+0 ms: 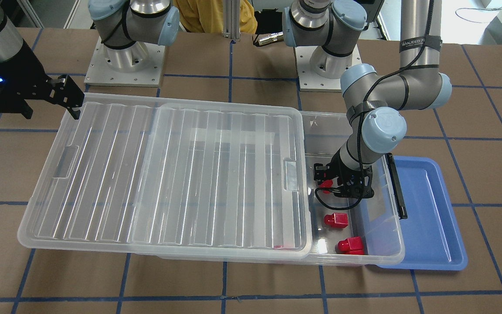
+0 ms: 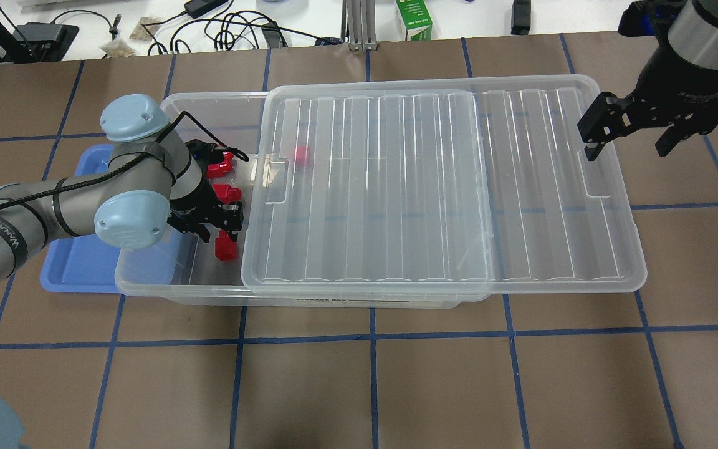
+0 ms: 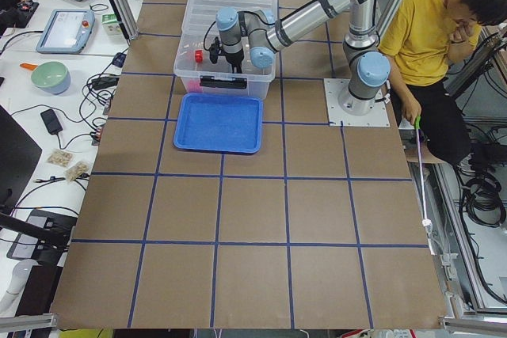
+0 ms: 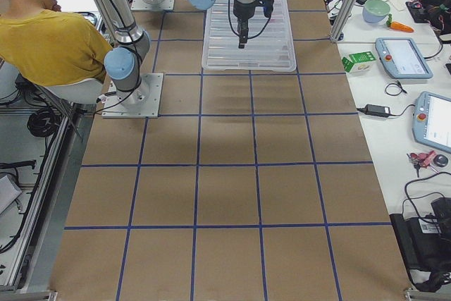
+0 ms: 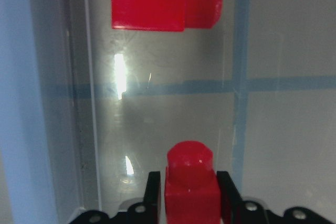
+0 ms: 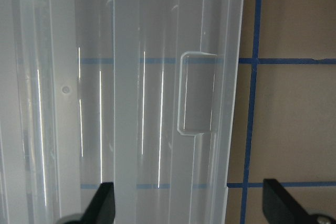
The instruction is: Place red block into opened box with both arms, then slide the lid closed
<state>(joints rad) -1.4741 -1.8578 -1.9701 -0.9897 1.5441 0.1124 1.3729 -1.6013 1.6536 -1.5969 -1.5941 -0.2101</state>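
Opening around a red block (image 5: pixel 190 182), the left gripper (image 5: pixel 189 195) sits down inside the uncovered end of the box (image 2: pixel 147 277), the block's stub pointing away from the wrist. Its wrist camera cuts the fingers (image 5: pixel 152 192) off at the frame's bottom, and overhead the arm's own joints hide most of the tool. Whether this block touches the box floor cannot be made out.

The right gripper (image 2: pixel 629 149) has its fingers spread wide and grips nothing. It straddles the rim of the lid (image 2: pixel 434 187) at the end that juts past the box, one finger over the lid and one over the table (image 2: pixel 396 386). Contact with the rim cannot be judged. In the front view its body runs off the frame's edge.

One lid lies along the box, shifted away from the clasp (image 1: pixel 397 187), so that only the clasp end is uncovered. It has two tabs, a near tab (image 2: pixel 275 181) over the box and a far tab (image 2: pixel 596 184) beyond it.

Four red blocks show. One is being released, a second block (image 1: pixel 336 220) and a third block (image 1: pixel 350 245) lie loose on the floor of the uncovered end, and a fourth block (image 2: pixel 301 154) is only a red blur through the lid, just inside the covered part.

One blue tray (image 1: pixel 425 218) lies hard against the box's clasp end, with part of it hidden by the left arm overhead. In both side views the box is small, but a gripper can be made out.
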